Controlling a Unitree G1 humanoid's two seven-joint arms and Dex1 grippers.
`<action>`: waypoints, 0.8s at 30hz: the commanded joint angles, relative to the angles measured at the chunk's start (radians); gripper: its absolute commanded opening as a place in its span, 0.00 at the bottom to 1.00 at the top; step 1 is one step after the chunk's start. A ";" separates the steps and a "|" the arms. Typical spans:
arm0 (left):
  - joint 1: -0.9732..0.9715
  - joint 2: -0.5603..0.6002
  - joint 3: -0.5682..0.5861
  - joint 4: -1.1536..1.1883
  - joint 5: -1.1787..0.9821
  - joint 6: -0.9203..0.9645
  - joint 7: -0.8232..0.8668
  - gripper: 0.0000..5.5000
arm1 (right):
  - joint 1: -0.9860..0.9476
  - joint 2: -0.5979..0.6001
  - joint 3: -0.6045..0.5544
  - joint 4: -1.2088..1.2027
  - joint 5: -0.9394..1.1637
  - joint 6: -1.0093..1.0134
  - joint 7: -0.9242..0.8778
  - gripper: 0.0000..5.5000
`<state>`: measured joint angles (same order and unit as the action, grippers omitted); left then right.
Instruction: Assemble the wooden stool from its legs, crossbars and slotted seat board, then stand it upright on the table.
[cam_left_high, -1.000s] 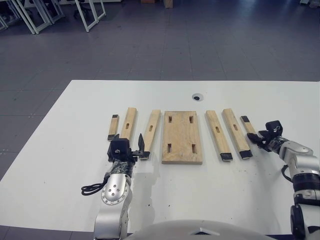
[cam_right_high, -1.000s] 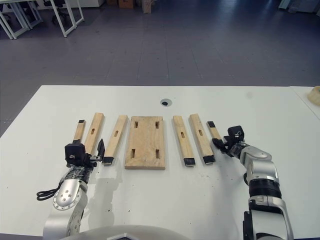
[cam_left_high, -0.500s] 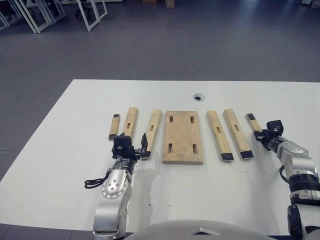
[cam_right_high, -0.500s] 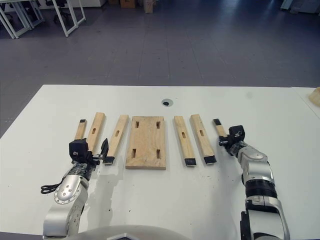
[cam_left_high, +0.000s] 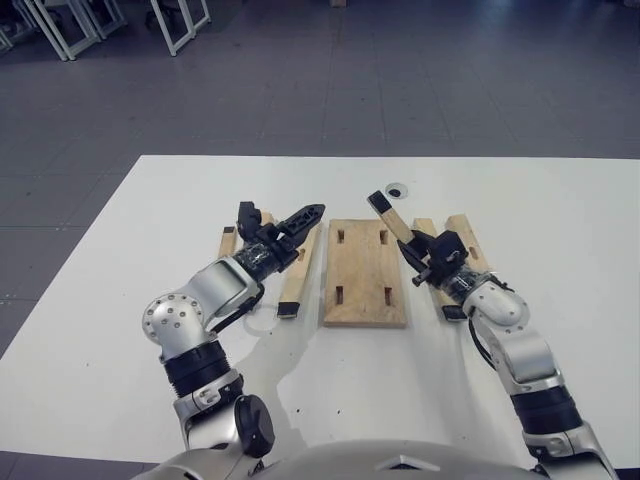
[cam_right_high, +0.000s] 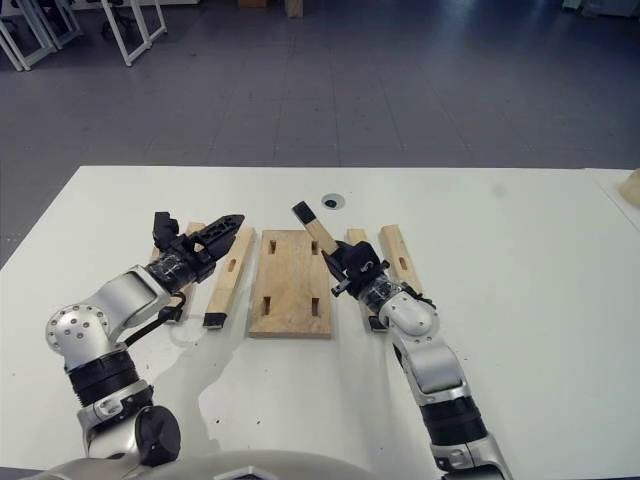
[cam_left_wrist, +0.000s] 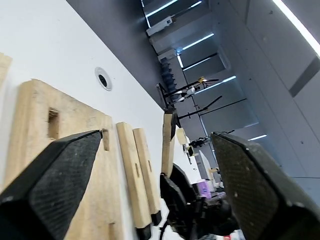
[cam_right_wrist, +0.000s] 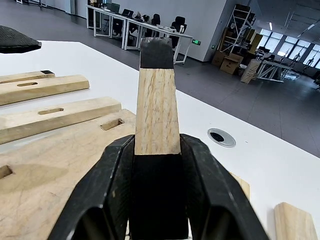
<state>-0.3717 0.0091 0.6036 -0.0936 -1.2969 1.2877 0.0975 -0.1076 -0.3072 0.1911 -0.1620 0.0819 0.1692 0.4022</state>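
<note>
Seat board (cam_left_high: 364, 275): flat, mid-table, slots up. Right gripper (cam_left_high: 425, 258): clamped on crossbar (cam_left_high: 392, 220), which tilts up over the board's right edge. Left gripper (cam_left_high: 297, 222): spread wide, empty, above left legs (cam_left_high: 298, 265). Step: probably first joint. Next: square crossbar end to a slot.

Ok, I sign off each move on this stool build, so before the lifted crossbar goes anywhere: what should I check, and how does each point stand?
1. Right end effector shut on the crossbar: ok.
2. Crossbar lifted off the table, over the seat board: ok.
3. Seat board's four slots uncovered: ok.
4. Left end effector open, empty: ok.
5. Left end effector clear of the leg below it: cannot tell.
</note>
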 joint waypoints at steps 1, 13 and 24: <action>-0.016 0.018 -0.025 0.012 -0.186 -0.001 0.095 0.74 | -0.027 0.033 0.009 -0.051 0.003 0.032 -0.005 0.23; 0.053 0.084 -0.265 -0.043 -0.367 -0.165 0.190 0.74 | 0.019 0.136 0.054 -0.272 0.094 0.244 -0.031 0.23; 0.058 0.136 -0.369 -0.018 -0.356 -0.254 0.168 0.74 | 0.053 0.128 0.097 -0.282 0.112 0.293 -0.008 0.23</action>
<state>-0.3072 0.1271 0.2454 -0.1212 -1.6530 1.0483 0.2705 -0.0578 -0.1764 0.2800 -0.4434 0.1831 0.4424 0.3870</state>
